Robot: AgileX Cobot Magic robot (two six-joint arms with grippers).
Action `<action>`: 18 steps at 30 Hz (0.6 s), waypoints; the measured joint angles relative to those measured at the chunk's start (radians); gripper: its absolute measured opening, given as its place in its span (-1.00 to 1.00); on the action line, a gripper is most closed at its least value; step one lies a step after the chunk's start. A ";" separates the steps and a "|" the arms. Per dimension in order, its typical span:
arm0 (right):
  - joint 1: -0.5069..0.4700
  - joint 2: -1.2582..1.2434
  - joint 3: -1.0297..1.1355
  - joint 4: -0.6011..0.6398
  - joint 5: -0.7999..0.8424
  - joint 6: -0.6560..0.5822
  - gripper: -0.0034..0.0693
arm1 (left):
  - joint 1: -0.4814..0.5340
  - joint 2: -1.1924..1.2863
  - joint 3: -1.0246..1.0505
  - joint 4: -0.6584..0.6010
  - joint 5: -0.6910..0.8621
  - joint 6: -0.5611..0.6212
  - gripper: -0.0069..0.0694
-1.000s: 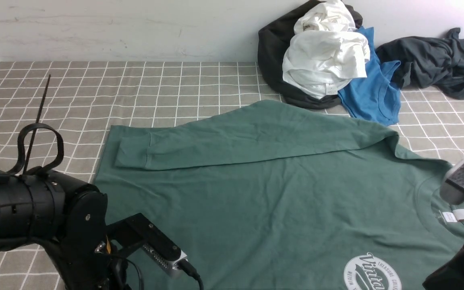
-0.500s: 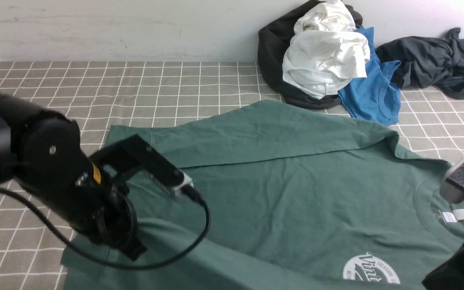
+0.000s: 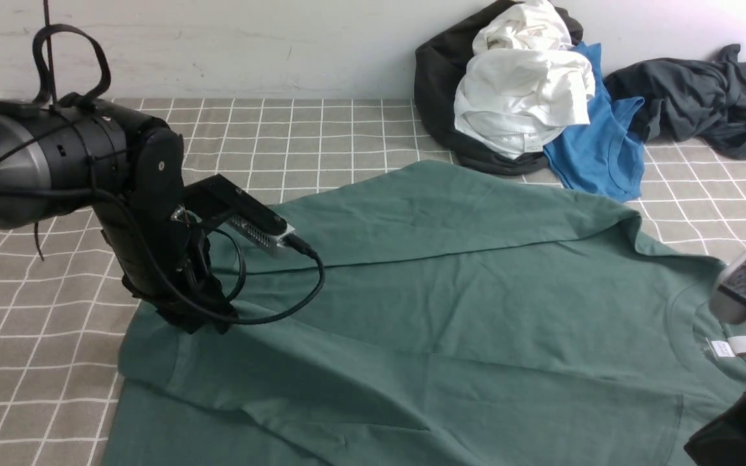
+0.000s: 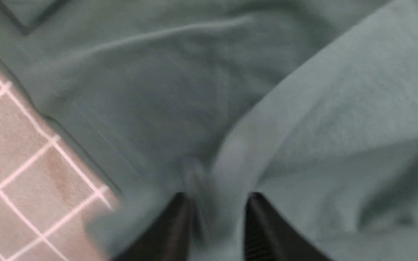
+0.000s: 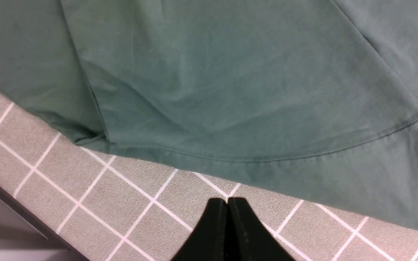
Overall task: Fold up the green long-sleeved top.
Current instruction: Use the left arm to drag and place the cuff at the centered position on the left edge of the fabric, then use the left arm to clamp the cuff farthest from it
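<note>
The green long-sleeved top [image 3: 476,304] lies spread on the checked cloth, its white neck tag [image 3: 723,348] at the right. One sleeve is folded along the far side. The near sleeve [image 3: 347,388] lies across the front and hides the chest logo. My left gripper [image 3: 195,323] points down onto the top's left end. In the left wrist view its jaws [image 4: 218,197] stand apart, open, over a blurred ridge of green fabric [image 4: 303,90]. My right gripper [image 5: 227,199] is shut and holds nothing. It hangs over bare cloth just off the top's stitched edge [image 5: 230,156].
Against the back wall lies a heap of clothes: a black garment [image 3: 438,97], white ones [image 3: 522,90], a bright blue shirt [image 3: 599,149] and a dark grey garment [image 3: 697,97]. The table's edge [image 5: 13,217] runs close to my right gripper.
My left arm has risen from the near left and swung back over the top, drawing the near sleeve across the front. The logo is now covered. Its jaws have parted.
</note>
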 joint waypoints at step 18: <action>0.000 0.215 -0.259 -0.140 -0.084 0.094 -0.95 | 0.164 0.377 -0.503 -0.142 0.034 -0.126 0.59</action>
